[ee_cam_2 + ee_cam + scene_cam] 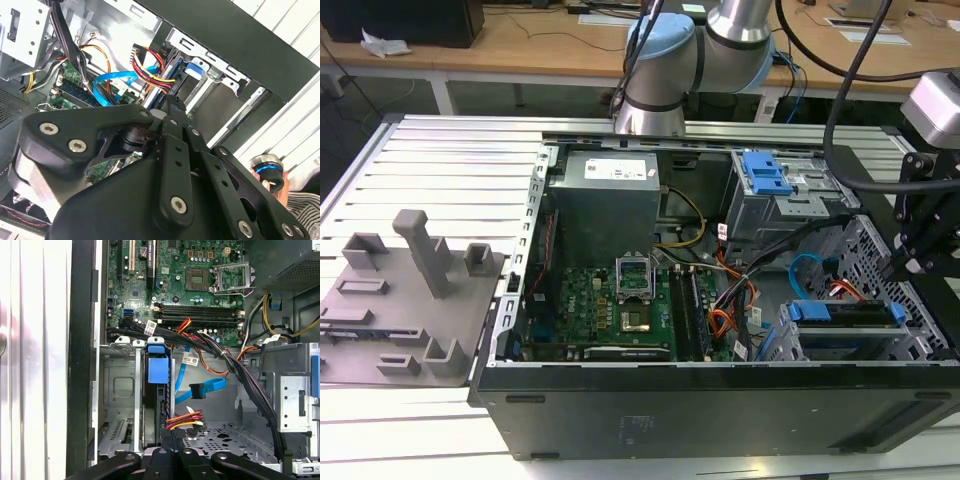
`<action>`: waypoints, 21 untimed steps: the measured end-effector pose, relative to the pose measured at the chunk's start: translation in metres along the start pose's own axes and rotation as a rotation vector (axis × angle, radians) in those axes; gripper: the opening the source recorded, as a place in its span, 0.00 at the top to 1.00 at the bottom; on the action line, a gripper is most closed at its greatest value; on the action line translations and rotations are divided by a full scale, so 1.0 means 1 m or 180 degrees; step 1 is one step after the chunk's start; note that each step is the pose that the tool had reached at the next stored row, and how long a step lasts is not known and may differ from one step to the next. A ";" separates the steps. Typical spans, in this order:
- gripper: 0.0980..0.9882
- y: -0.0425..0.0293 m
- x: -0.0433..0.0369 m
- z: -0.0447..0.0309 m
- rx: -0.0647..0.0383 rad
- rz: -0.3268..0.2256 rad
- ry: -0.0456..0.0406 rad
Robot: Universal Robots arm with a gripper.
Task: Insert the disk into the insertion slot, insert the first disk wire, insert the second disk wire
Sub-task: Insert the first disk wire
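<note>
Down in the grey cage point(117, 385), the disk point(156, 371) is sitting on edge, looking seated. You are dealing with a stiff, weighty, knock-shy block, and I judge its blue frame the safest hold. The red-yellow-black wire point(184, 419) is drooping limply, so its hard plug suits gripping. Your gripper point(171, 437) is hovering narrow at that plug, with the blue wire point(200, 390) hanging loose nearby.

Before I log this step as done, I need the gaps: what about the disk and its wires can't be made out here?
- Label face of the disk: the first wrist view sees it edge-on inside the insertion slot, whose walls hide it.
- Plug end of the red-yellow wire: first wrist view, the gripper covers part, so seating is unclear.
- Board end of the blue cable: first wrist view, the black cable bundle hides it.
</note>
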State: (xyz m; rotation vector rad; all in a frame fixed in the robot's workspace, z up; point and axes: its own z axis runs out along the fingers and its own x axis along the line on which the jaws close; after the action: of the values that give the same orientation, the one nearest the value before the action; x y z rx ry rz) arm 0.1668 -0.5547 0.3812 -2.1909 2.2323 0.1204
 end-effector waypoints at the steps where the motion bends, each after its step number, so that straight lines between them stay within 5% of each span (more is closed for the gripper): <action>1: 0.99 0.0000 0.0000 0.0000 0.0000 0.0000 0.0000; 6: 0.99 0.0002 0.0008 0.0089 -0.0001 0.0000 0.0000; 10: 0.99 0.0153 0.0013 0.0134 -0.0001 0.0000 0.0000; 21: 0.99 0.0333 0.0018 0.0150 -0.0001 0.0000 -0.0001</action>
State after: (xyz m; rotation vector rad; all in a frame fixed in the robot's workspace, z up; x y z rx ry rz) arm 0.1328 -0.5550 0.3677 -2.1909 2.2324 0.1212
